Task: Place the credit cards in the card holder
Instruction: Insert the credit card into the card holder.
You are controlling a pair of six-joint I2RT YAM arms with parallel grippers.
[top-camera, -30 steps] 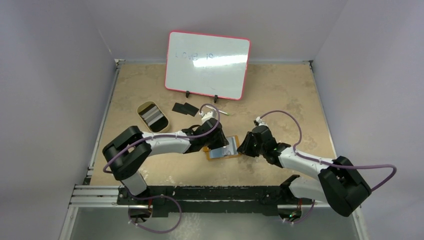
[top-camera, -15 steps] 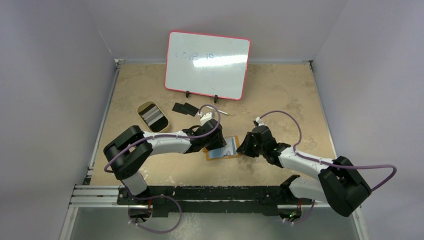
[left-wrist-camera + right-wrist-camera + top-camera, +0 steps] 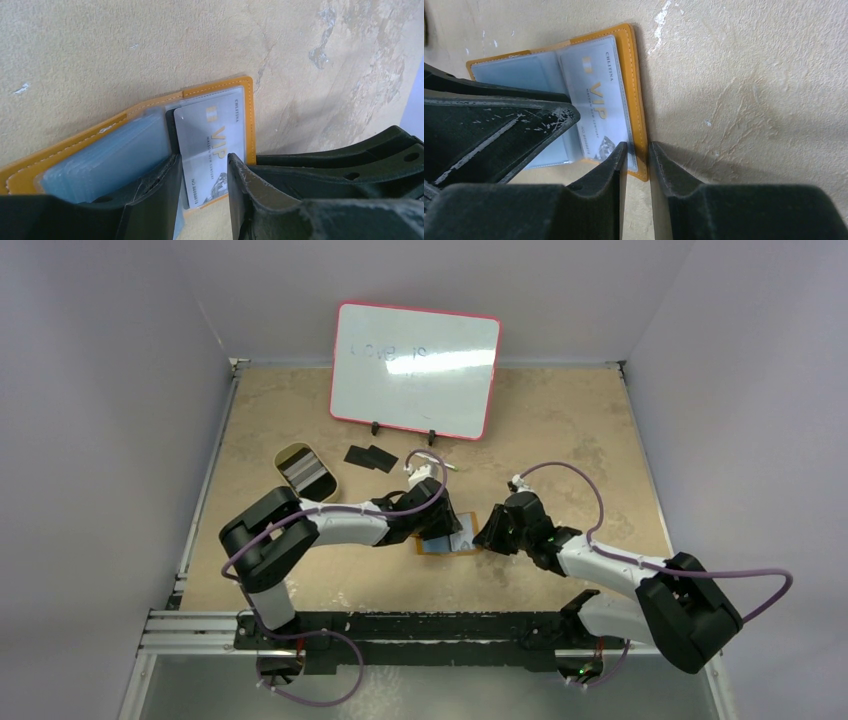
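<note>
1. The table (image 3: 560, 420), a mottled sandy slab, carries everything.
2. At the back leans a glossy whiteboard (image 3: 415, 370) with a red rim.
3. An oval tin dish (image 3: 305, 473) sits back left, well apart from the action.
4. Centre stage, the card holder (image 3: 638, 90), stitched orange-tan leather, lies open flat between the two arms.
5. The right hand (image 3: 638, 150) is pinched narrow on the holder's right edge.
6. The left hand (image 3: 204, 162) hovers with fingers parted, clamping nothing and masking the holder's back left part.
7. Cloudy bluish plastic sleeves (image 3: 115, 155) fan out, and a pale VIP card (image 3: 215, 130) lies in the rightmost one.
8. Two black credit cards (image 3: 370, 456) overlap below the whiteboard, near a slim pen (image 3: 450, 466).
</note>
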